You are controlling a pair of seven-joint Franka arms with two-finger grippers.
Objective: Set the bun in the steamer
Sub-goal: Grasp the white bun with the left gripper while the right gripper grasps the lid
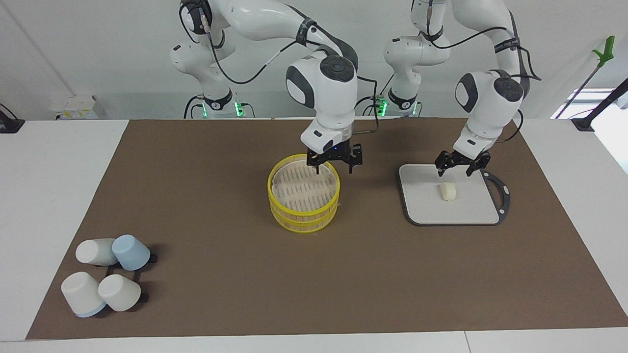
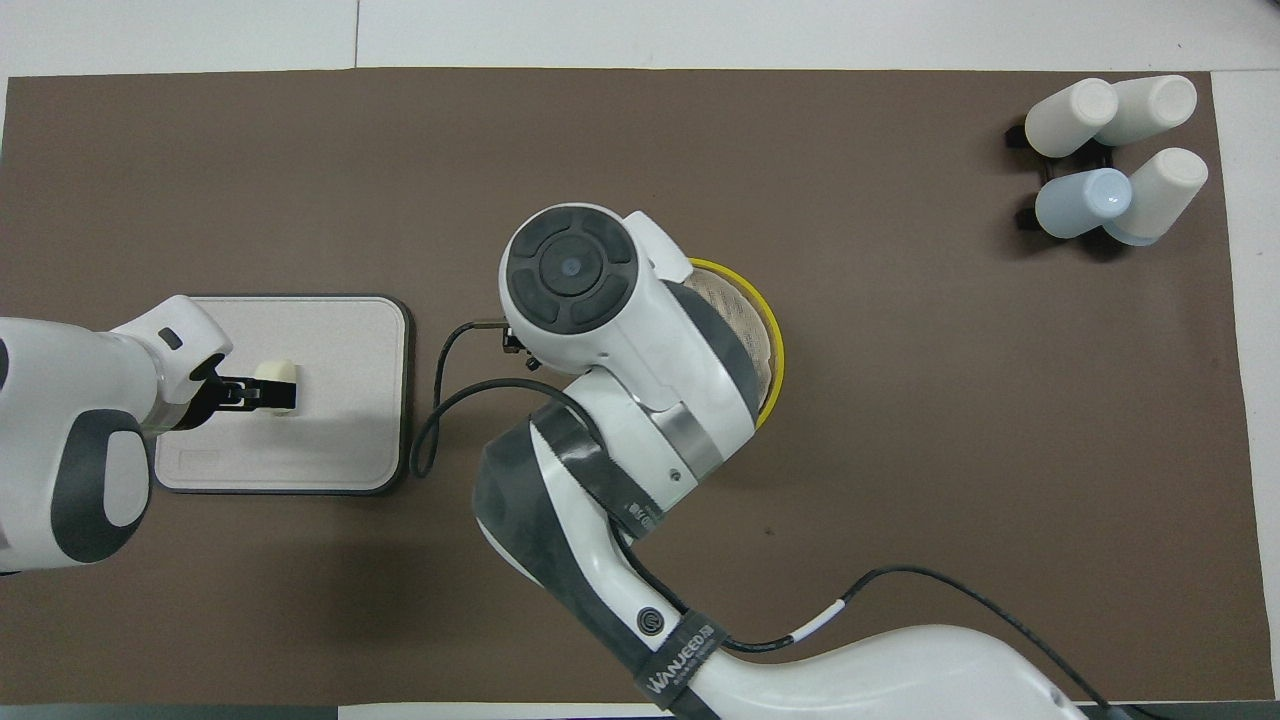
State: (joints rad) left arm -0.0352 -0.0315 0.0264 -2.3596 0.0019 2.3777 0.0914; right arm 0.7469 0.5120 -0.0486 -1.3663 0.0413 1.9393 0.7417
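The bun (image 1: 447,191) is a small cream-white lump lying on the grey board (image 1: 427,208). My left gripper (image 1: 462,165) hangs open just above the board, over the bun's edge nearer the robots, not touching it. In the overhead view the left gripper (image 2: 268,395) covers part of the bun (image 2: 276,370). The yellow-rimmed steamer (image 1: 294,215) stands mid-table with nothing on its slatted floor. My right gripper (image 1: 334,164) is open over the steamer's rim on the left arm's side. In the overhead view the right arm hides that gripper and most of the steamer (image 2: 768,340).
The grey board (image 2: 340,400) with a dark rim lies toward the left arm's end of the table. A cluster of white and pale-blue cups (image 1: 105,274) lies on a black rack toward the right arm's end, farther from the robots; the cups also show in the overhead view (image 2: 1110,150).
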